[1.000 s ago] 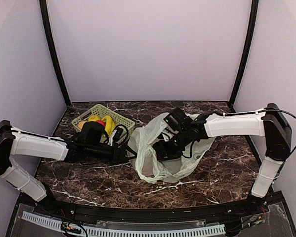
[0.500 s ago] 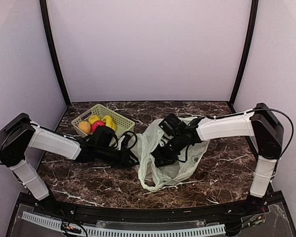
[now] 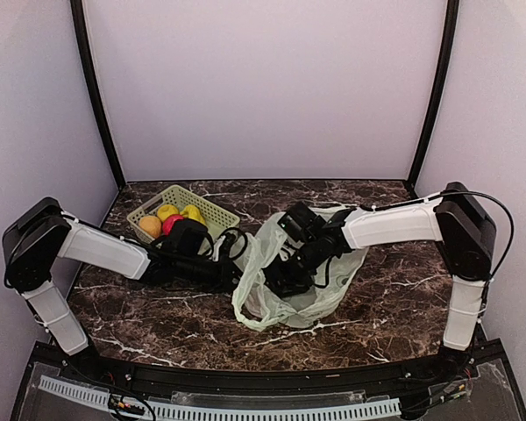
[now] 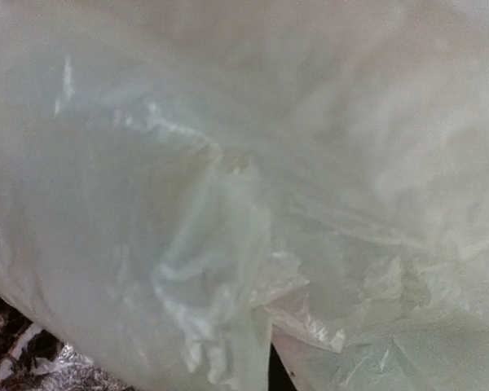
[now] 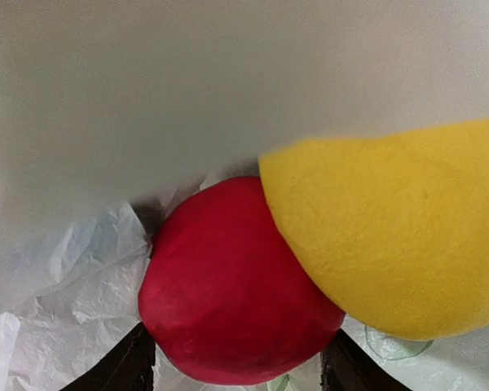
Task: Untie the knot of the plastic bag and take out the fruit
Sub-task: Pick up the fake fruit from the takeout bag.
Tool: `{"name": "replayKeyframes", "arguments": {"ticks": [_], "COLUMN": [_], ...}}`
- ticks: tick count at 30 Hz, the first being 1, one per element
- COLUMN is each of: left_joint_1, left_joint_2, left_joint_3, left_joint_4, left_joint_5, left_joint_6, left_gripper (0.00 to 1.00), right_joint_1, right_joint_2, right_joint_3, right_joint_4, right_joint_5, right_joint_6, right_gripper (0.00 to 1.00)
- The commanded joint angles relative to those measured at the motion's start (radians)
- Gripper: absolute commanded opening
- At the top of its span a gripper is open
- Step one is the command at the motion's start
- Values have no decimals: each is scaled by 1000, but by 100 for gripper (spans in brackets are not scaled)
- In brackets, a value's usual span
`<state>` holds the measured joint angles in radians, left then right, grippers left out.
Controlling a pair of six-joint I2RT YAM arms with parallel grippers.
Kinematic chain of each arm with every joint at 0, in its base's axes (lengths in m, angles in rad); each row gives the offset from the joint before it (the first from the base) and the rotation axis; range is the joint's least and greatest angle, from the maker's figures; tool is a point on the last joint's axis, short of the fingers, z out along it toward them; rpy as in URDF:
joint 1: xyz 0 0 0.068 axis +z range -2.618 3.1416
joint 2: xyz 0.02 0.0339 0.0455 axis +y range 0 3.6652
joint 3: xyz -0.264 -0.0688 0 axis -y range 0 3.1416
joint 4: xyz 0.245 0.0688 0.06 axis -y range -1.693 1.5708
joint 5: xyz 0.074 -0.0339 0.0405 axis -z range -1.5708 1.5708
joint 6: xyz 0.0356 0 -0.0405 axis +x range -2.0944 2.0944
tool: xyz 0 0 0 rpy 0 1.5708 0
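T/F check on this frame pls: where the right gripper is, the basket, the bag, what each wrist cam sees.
1. The right gripper is reaching inside the plastic bag. True.
2. The basket is empty. False: it holds several pieces of fruit.
3. In the right wrist view, a red fruit sits between the fingers, with a yellow fruit against it. True.
4. The left wrist view shows fruit. False: it shows almost nothing but the bag's pale plastic.
5. The bag's mouth is knotted shut. False: it is open, with the right gripper in it.
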<state>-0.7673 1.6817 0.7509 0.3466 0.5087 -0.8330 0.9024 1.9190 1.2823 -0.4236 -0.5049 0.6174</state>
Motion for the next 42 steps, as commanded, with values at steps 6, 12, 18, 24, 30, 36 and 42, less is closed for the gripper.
{"name": "replayKeyframes", "arguments": {"ticks": [6, 12, 18, 24, 30, 36, 42], "left_joint_1": [-13, -13, 1, 6, 8, 8, 8], "left_joint_2": [20, -40, -130, -157, -129, -93, -47], "left_joint_3": [4, -4, -16, -45, -52, -36, 13], "left_joint_4": [-8, -64, -196, -225, -227, -204, -96], "left_joint_5": [2, -44, -141, -153, -166, -154, -118], "left_joint_6": [-1, 24, 87, 91, 98, 100, 64], "left_gripper": [5, 2, 1, 1, 1, 1, 1], "right_joint_1": [24, 24, 5, -17, -18, -17, -16], "right_joint_2": [48, 8, -91, -173, -245, -350, -479], "right_joint_3": [10, -18, -76, -112, -137, -191, -242], "right_joint_4": [111, 97, 72, 48, 33, 60, 91], "right_joint_5": [-22, 68, 186, 232, 249, 215, 100], "right_joint_6": [17, 36, 53, 50, 29, -20, -117], "right_gripper": [63, 42, 30, 27, 27, 27, 28]}}
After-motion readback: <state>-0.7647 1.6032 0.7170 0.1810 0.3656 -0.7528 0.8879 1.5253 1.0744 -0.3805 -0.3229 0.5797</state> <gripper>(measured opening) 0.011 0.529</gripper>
